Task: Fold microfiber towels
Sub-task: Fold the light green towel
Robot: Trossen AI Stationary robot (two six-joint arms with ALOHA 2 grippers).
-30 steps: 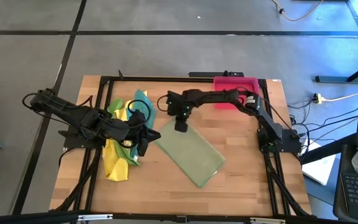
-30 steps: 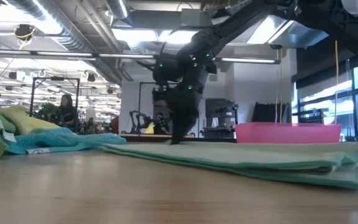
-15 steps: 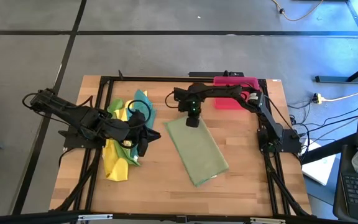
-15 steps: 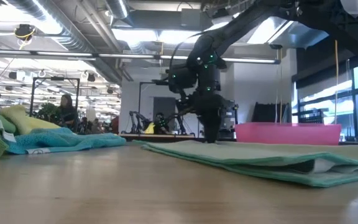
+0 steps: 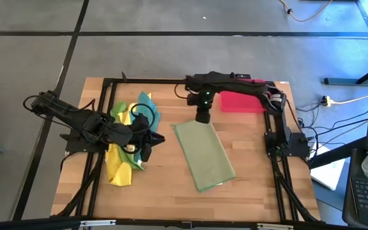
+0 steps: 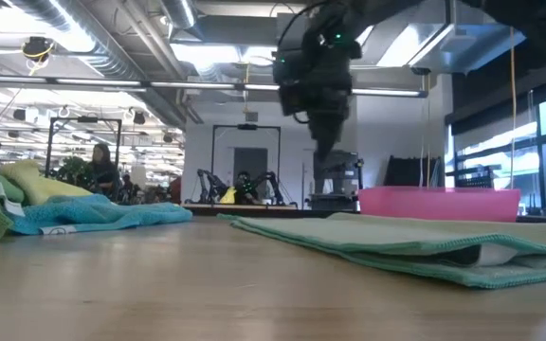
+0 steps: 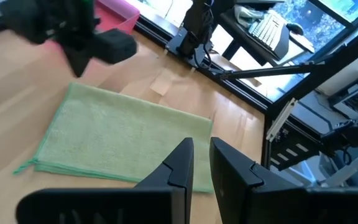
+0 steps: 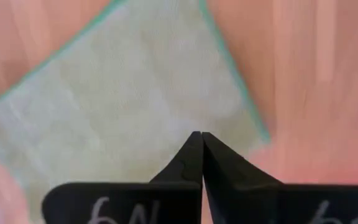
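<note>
The pale olive towel (image 5: 204, 153) lies folded into a long strip on the table's middle; it also shows in the low view (image 6: 396, 242) and the left wrist view (image 7: 123, 140). My right gripper (image 5: 202, 118) is shut and hangs clear above the strip's far end (image 8: 135, 93), as the low view (image 6: 325, 147) shows. My left gripper (image 5: 151, 145) hangs still high above the table's left, its fingers (image 7: 202, 149) a narrow gap apart and empty. The yellow, bright green and teal towels (image 5: 128, 137) lie crumpled in a pile under the left arm.
The pink tray (image 5: 241, 101) stands at the far right, just beyond my right gripper. The towel pile (image 6: 55, 204) fills the left side. Bare wood lies along the near edge and to the right of the strip. People show in the room behind.
My right gripper has slid the olive strip's far end toward the table's right edge, turning the strip about while its near end stayed almost in place. The gripper has then risen off the towel and gone a little toward the far edge.
</note>
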